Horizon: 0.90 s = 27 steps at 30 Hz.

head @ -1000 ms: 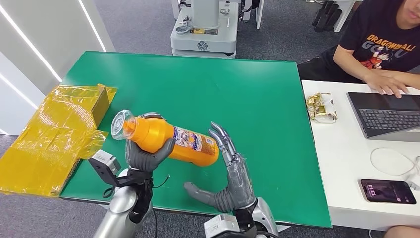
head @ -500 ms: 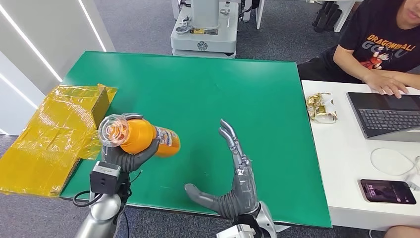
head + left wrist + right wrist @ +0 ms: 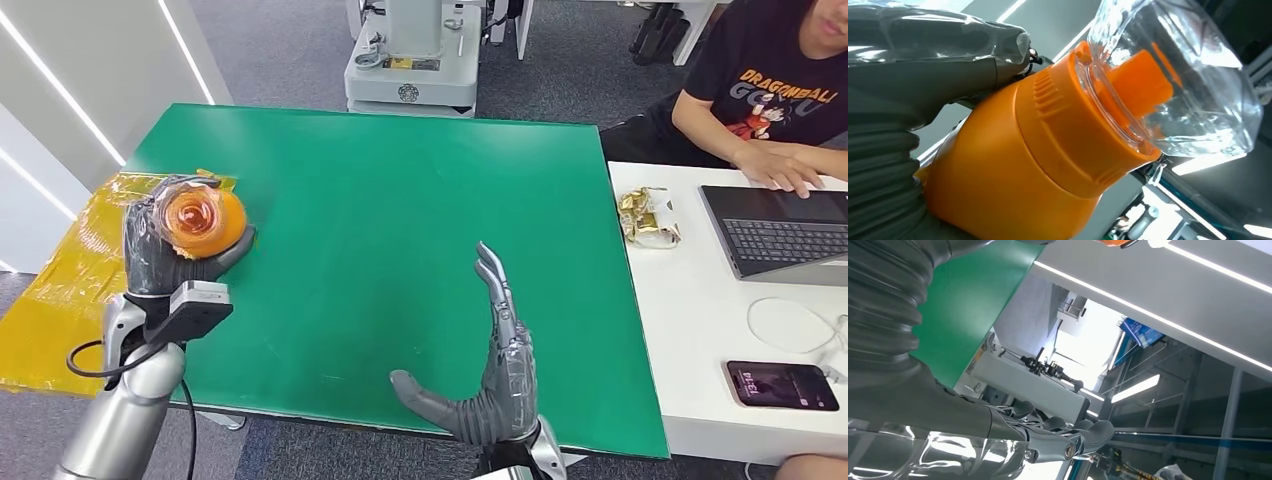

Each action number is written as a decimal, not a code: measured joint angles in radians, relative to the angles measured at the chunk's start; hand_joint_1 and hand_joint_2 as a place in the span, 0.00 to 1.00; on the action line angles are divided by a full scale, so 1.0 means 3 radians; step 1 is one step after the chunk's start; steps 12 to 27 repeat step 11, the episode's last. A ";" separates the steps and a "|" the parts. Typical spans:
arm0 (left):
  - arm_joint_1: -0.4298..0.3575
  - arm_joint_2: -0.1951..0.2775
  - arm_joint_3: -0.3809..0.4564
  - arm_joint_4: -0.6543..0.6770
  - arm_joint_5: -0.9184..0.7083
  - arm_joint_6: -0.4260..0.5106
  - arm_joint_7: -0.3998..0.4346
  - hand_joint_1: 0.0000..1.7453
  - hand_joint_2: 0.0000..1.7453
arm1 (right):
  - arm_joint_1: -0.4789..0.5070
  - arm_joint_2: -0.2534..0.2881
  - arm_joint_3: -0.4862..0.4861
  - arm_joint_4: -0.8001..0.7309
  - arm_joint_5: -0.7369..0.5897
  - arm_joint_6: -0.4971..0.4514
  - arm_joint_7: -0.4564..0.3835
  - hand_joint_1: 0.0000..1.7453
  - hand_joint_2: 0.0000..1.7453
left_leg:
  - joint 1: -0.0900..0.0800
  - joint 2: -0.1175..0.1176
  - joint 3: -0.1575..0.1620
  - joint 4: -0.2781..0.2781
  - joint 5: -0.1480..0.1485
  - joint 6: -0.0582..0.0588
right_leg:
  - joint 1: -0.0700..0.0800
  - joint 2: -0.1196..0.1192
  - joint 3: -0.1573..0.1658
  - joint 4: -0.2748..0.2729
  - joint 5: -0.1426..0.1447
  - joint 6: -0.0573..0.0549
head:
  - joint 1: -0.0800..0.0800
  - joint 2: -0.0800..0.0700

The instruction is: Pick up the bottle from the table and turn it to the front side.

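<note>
Green table seen from head cam, w/ white desk just beside it on the right. Yellow-wrapped box sits at table's left edge. Person in black tee seated behind desk, one hand at laptop. Right hand is held up over table's near edge, palm side-on, fingers straight and apart, thumb out, nothing gripped. Left hand is wrapped round the orange bottle, lifted off table above its left edge, near the box. Bottle is pointed cap-end toward head cam; label not visible. Clear cap over orange nozzle seen close in left wrist cam. Phone and snack pack lie on desk.
</note>
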 joint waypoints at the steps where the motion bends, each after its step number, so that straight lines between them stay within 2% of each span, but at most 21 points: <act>1: -0.0050 0.0048 0.0002 0.0051 0.0009 -0.0048 0.0010 1.00 1.00 | 0.0000 -0.0001 0.0000 -0.0010 -0.0002 0.0013 -0.0003 0.00 1.00 | 0.0000 0.0000 0.0000 0.0000 0.0000 0.0000 | 0.0000 0.0000 0.0000 0.0000 0.0000 0.0000 | 0.0000 0.0000; 7: -0.0242 0.0218 0.0003 0.0310 0.0065 -0.0164 0.0015 1.00 1.00 | 0.0000 -0.0025 0.0000 -0.0068 -0.0016 0.0076 -0.0014 0.00 1.00 | 0.0000 0.0001 0.0000 0.0000 0.0000 0.0000 | 0.0000 0.0001 -0.0001 0.0000 0.0000 -0.0001 | 0.0000 0.0000; 11: -0.0283 0.0290 -0.0004 0.0401 -0.0333 0.0008 0.0187 1.00 1.00 | 0.0005 -0.0038 0.0000 -0.0108 -0.0001 0.0146 0.0016 0.00 1.00 | 0.0000 0.0003 -0.0001 0.0000 0.0000 -0.0001 | 0.0000 0.0003 -0.0003 0.0000 0.0000 -0.0001 | 0.0001 0.0000; 27: -0.0283 0.0290 -0.0004 0.0401 -0.0333 0.0008 0.0187 1.00 1.00 | 0.0005 -0.0038 0.0000 -0.0108 -0.0001 0.0146 0.0016 0.00 1.00 | 0.0000 0.0003 -0.0001 0.0000 0.0000 -0.0001 | 0.0000 0.0003 -0.0003 0.0000 0.0000 -0.0001 | 0.0001 0.0000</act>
